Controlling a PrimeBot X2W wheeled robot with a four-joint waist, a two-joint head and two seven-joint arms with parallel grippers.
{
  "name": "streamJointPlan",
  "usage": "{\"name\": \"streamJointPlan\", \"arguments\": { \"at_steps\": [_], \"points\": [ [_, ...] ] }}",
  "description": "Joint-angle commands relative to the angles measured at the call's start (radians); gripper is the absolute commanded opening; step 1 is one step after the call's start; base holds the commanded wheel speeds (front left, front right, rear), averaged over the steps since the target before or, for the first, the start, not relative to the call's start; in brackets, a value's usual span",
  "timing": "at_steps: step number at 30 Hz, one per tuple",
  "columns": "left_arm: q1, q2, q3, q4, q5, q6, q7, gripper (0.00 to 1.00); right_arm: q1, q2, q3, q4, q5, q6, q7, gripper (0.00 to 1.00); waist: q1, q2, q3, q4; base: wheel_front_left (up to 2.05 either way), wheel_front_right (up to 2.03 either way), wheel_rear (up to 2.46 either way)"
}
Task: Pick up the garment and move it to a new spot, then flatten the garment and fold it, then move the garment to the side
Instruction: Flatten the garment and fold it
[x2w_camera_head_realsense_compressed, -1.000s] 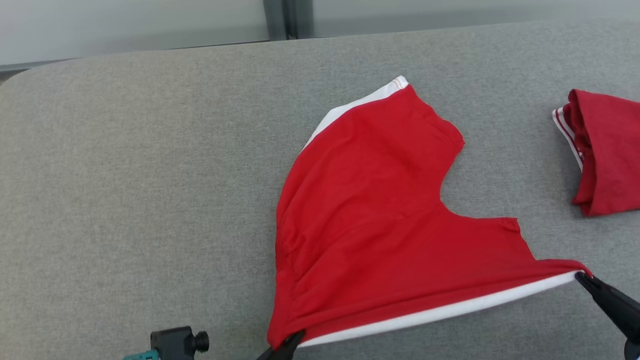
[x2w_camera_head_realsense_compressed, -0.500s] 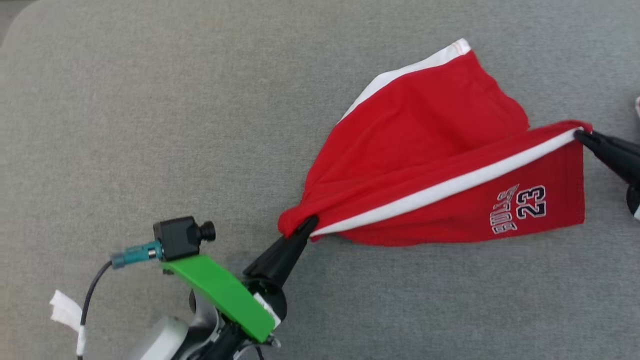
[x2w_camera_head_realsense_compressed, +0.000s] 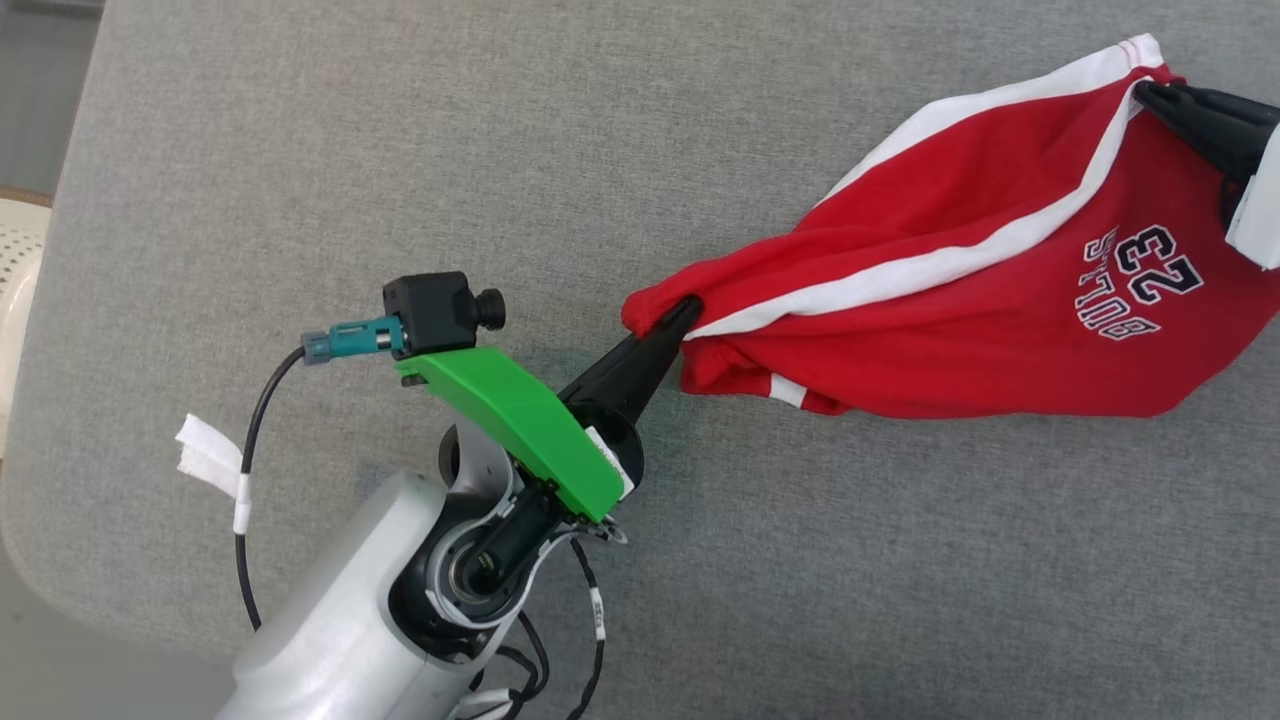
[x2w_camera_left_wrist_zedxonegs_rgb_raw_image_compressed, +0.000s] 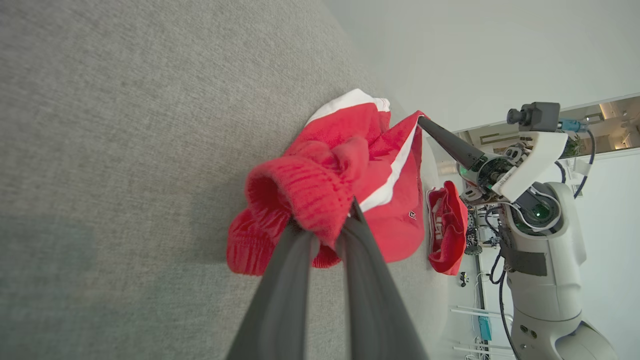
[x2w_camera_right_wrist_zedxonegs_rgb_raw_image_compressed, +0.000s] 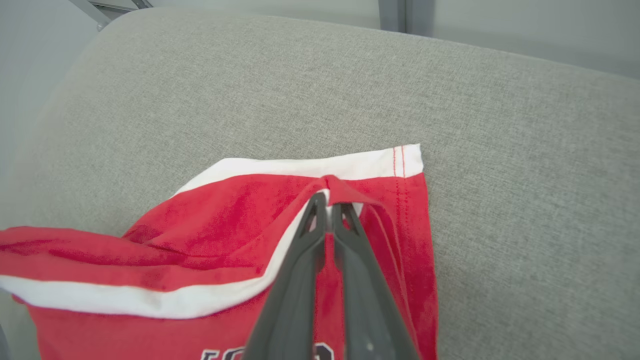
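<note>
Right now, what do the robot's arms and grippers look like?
Left gripper: two long dark tapered fingers, green bracket carrying small black camera, teal plug, black cable with white tape, pale grey forearm. Right gripper: same dark fingers, white bracket.

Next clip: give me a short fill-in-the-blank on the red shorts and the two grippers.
1. The red shorts with white side stripes bear the printed number ____.
2. The left gripper is ____ (open or shut) on their bunched end.
3. The right gripper pinches another corner, over a fabric surface coloured ____.
4. In the left wrist view, the second garment beyond them is coloured ____.
Missing words: 23; shut; grey; red.
</note>
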Motion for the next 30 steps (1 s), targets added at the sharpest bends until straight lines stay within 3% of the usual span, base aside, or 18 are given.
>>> {"name": "streamJointPlan", "arguments": {
  "at_steps": [1,9,20,21,22,23,30],
  "points": [
    [-0.02,-0.007,0.001,0.011,-0.008,-0.001,0.005,0.0,-0.022,0.0,0.007,0.017,-0.013,0.0,-0.009,0.0,0.0,0.0,0.027,0.029,0.0,0.0,0.0],
    [0.002,-0.004,0.01,0.001,-0.03,-0.01,0.013,0.0,-0.078,-0.018,0.022,0.086,-0.041,0.0,-0.078,0.0,0.0,0.0,0.028,0.035,0.0,0.0,0.0],
    [-0.017,0.011,0.009,0.017,-0.038,0.023,0.049,0.0,-0.11,0.007,0.083,0.157,-0.036,0.0,-0.148,0.0,0.0,0.0,0.029,0.034,0.0,0.0,0.0],
    [-0.021,0.014,0.006,0.021,-0.033,0.02,0.05,0.09,-0.11,0.009,0.088,0.162,-0.036,0.0,-0.149,0.21,0.0,0.0,0.028,0.033,0.0,0.0,0.0],
    [-0.024,0.018,0.004,0.024,-0.022,0.015,0.049,0.57,-0.109,0.011,0.094,0.166,-0.035,0.0,-0.147,0.92,0.0,0.0,0.026,0.031,0.0,0.0,0.0],
    [-0.025,0.021,0.002,0.028,-0.018,0.011,0.047,1.0,-0.107,0.012,0.1,0.168,-0.031,0.0,-0.143,1.0,0.0,0.0,0.024,0.03,0.0,0.0,0.0],
    [-0.024,0.058,-0.005,0.068,0.046,0.014,0.013,1.0,-0.104,0.037,0.105,0.194,-0.023,0.0,-0.194,1.0,0.0,0.0,-0.007,0.0,0.0,0.0,0.0]
  ]
}}
